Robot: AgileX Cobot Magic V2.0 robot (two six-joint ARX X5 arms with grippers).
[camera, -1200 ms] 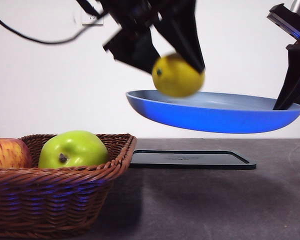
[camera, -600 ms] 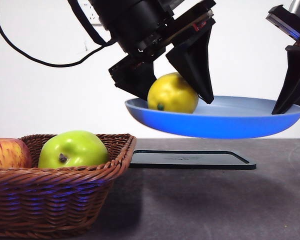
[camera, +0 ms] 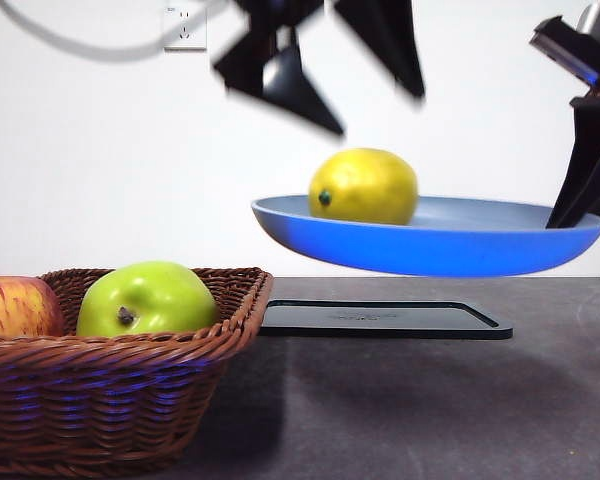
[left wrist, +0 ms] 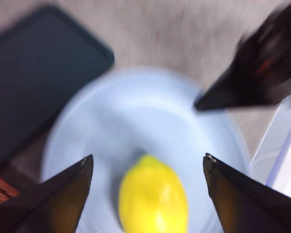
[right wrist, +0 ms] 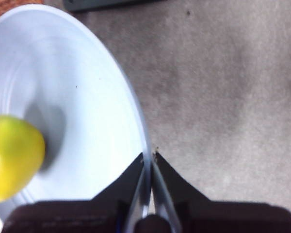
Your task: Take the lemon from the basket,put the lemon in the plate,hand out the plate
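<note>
Up goes the left gripper [camera: 365, 85], jaws wide and empty, off the yellow lemon [camera: 363, 186]. Only the right wrist view shows the right gripper [right wrist: 149, 158] pinching the blue plate [camera: 430, 245] rim.

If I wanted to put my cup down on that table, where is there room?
Bare tabletop lies in front of the black tray, right of the basket. The basket is crowded with apples. The plate holding the lemon hangs above the tray.

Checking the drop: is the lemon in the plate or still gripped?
In the plate: the lemon rests there, open left gripper above it.
</note>
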